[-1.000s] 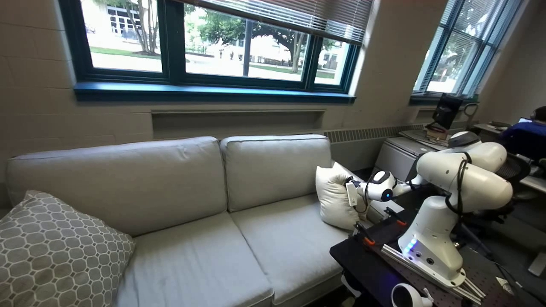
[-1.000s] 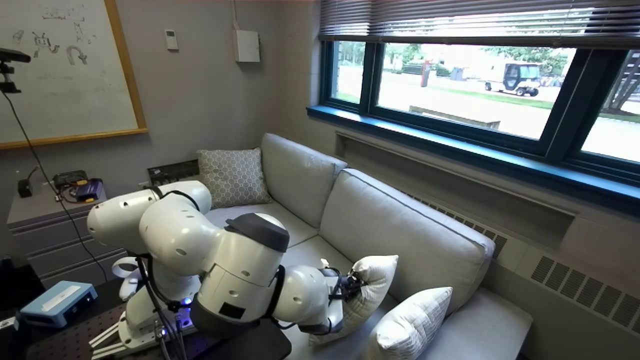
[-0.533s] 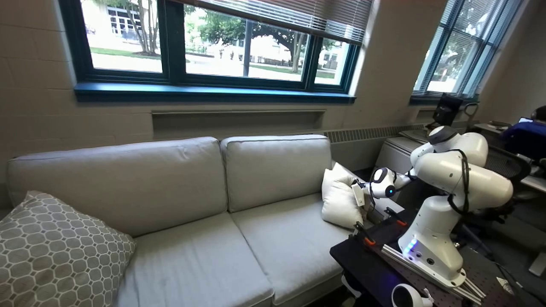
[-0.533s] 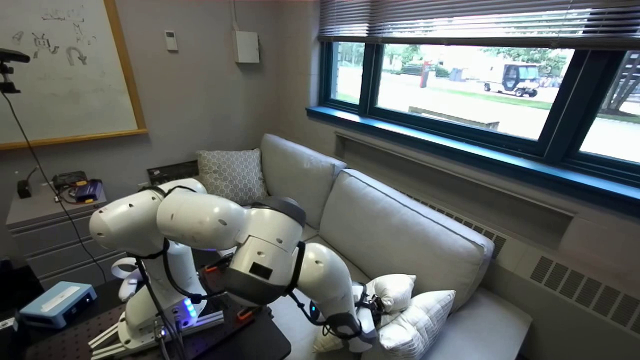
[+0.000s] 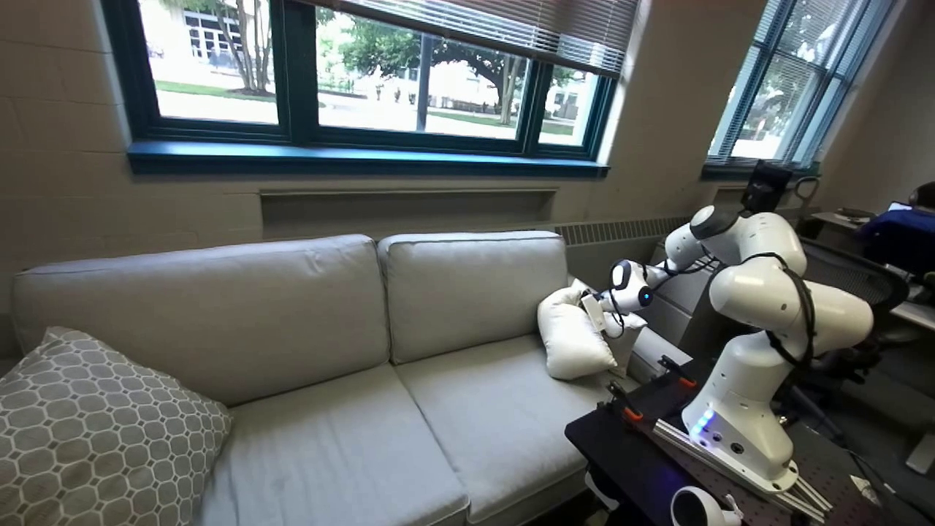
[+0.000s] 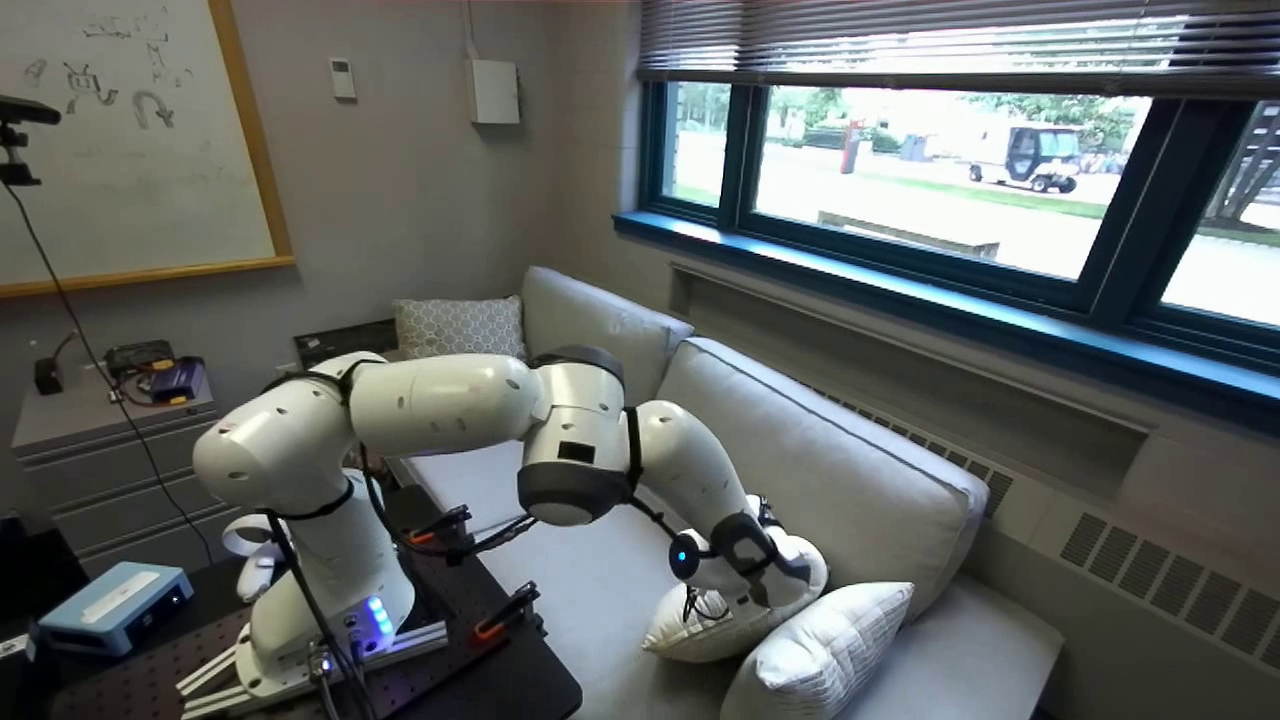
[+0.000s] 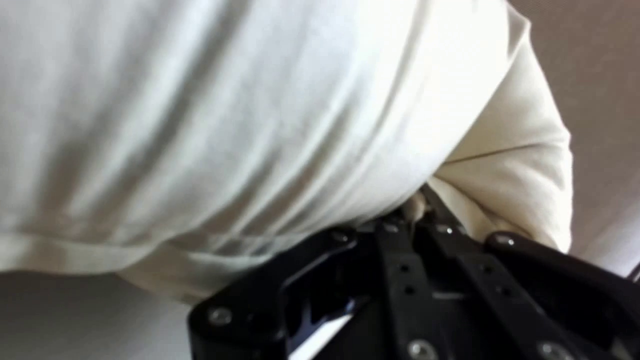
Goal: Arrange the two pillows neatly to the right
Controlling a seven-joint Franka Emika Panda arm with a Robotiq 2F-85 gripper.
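Under a blue-framed window [image 5: 372, 91], the surface [image 5: 321, 446] is formed by the seat of a pale grey fabric sofa [image 5: 475, 292]. Near one end, a cream-white, soft, square pillow [image 5: 573, 340] is gripped, its creased cloth pinched between the black jaws, drawn nearly together. Just beside it, a second cream-white pillow [image 6: 825, 650] with a grid-textured cover is tilted. A wide stretch of seat is seen between the held pillow and a grey, lattice-patterned cushion [image 5: 109, 438] at the opposite end

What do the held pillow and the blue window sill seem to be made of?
Held pillow: matte cloth, perhaps cotton, over soft filling, since it bunches into creases. Blue window sill: apparently painted, slightly glossy, since light gleams along its top; wood or metal unclear.
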